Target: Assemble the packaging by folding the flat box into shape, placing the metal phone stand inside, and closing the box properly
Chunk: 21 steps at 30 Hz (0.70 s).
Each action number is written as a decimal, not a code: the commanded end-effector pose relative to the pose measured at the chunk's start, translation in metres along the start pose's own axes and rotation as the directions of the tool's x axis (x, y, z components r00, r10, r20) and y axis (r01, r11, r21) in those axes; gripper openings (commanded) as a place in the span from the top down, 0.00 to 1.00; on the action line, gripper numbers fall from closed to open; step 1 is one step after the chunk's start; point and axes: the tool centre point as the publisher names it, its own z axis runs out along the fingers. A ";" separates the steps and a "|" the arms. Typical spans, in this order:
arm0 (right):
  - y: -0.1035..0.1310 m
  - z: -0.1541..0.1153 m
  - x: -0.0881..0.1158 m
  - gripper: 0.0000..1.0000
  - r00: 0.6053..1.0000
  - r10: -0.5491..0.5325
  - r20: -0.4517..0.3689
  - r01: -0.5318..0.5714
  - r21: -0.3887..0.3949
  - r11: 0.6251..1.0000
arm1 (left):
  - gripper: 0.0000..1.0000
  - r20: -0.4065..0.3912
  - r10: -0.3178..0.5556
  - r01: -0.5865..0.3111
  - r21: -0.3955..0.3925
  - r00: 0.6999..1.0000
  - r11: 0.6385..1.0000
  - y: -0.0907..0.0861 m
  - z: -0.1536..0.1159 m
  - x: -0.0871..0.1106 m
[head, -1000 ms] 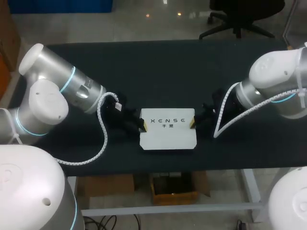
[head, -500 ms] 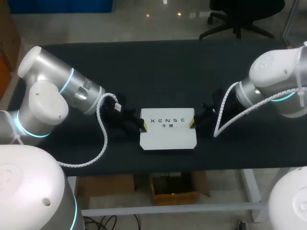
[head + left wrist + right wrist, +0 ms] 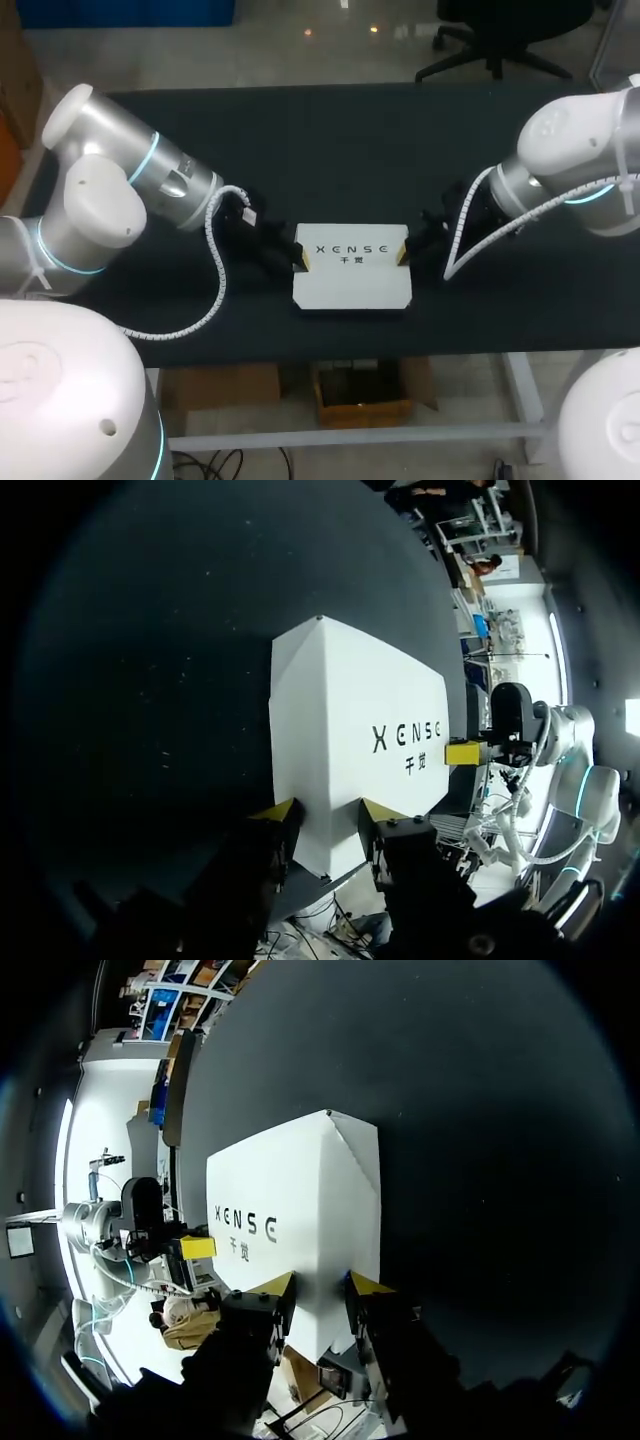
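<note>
Shifted a little toward 12 o'clock, the left arm (image 3: 150, 180) has moved its elbow; the white box (image 3: 352, 280) stays at the centre of the black table (image 3: 330, 140). At the box's 9 o'clock edge the left gripper (image 3: 332, 815) pinches it between yellow tips, and at 3 o'clock the right gripper (image 3: 320, 1285) does likewise.

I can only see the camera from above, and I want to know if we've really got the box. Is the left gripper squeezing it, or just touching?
Observer: Squeezing. The left wrist view shows the left gripper with both yellow tips against the white box, one on each side of its near end.
Operator: And the right one?
Observer: Same. In the right wrist view, the right gripper has the box's other end pinched between its two tips.
</note>
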 end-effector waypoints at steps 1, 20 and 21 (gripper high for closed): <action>0.002 0.002 0.005 0.69 1.000 0.010 0.001 -0.010 0.015 1.000 | 0.62 0.012 -0.004 0.004 -0.004 1.000 1.000 0.000 0.001 0.009; 0.008 -0.004 0.010 0.70 0.999 0.035 0.006 -0.036 0.054 0.998 | 0.60 0.032 -0.024 0.025 -0.025 0.999 0.999 0.002 -0.006 0.015; 0.008 -0.004 0.011 0.70 0.999 0.036 0.006 -0.036 0.057 0.998 | 0.60 0.034 -0.026 0.027 -0.027 0.999 0.999 0.002 -0.006 0.016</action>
